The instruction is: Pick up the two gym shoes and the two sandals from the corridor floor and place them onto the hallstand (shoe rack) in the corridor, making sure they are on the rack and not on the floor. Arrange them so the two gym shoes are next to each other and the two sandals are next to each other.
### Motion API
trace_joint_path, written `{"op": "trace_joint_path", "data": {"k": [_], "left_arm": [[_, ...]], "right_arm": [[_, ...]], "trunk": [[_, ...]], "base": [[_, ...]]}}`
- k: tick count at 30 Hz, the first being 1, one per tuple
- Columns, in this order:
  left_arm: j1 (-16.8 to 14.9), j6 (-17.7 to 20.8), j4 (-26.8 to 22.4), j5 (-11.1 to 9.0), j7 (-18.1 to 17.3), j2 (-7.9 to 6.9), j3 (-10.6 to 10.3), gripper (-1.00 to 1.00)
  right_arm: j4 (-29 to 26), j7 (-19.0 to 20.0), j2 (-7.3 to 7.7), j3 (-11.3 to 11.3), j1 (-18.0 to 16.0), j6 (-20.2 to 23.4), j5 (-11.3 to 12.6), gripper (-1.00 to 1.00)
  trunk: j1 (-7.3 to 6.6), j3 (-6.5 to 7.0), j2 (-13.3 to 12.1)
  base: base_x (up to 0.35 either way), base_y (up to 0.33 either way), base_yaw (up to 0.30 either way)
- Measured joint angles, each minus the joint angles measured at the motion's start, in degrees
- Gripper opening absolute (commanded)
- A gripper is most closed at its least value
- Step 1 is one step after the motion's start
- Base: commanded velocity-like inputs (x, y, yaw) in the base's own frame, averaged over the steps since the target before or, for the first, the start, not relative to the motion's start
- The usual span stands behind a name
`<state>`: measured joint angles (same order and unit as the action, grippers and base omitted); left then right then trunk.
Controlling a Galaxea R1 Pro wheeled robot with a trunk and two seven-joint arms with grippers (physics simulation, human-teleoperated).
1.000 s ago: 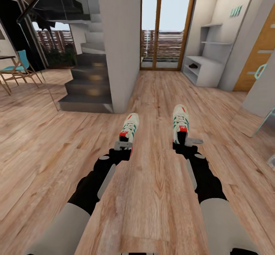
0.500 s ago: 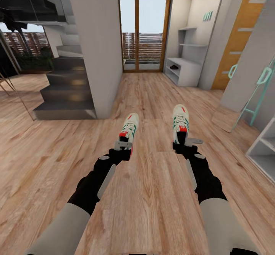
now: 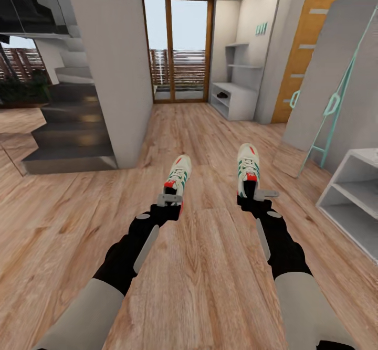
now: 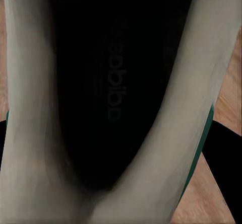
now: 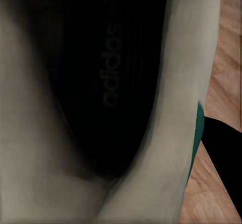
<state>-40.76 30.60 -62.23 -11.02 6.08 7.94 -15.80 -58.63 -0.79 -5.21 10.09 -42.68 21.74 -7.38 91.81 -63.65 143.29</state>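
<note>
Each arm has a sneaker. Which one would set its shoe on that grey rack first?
Probably the right. The right tool holds its sneaker on the side where the grey rack stands, far down the hall; the left tool would reach across.

In the head view, a small dark thing lies in the far grey hallstand, too small to identify. A second grey shelf unit is cut off by the right edge. The heel of each gym shoe is hidden behind its pincer: the left shoe, the right shoe. In both wrist views the shoe's dark inside is blurred, its printed lettering faint, and the shoe's outline runs past the edges.
</note>
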Motion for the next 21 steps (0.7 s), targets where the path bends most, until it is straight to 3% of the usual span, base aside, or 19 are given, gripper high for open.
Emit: {"op": "trace_joint_path", "data": {"k": [5,21], "left_arm": [[0.0,0.0,0.0,-1.3,0.0,-0.01,0.0,-1.0],[0.0,0.0,0.0,-1.4,0.0,0.0,0.0,-1.0]], "right_arm": [[0.0,-0.1,-0.08,0.0,0.0,0.0,-0.1,-1.0],[0.0,0.0,-0.09,0.0,0.0,0.0,-0.1,-1.0]], "trunk": [[0.0,0.16,0.0],[0.0,1.56,0.0]], "base": [[0.0,0.0,0.055],[0.003,0.0,0.036]]}}
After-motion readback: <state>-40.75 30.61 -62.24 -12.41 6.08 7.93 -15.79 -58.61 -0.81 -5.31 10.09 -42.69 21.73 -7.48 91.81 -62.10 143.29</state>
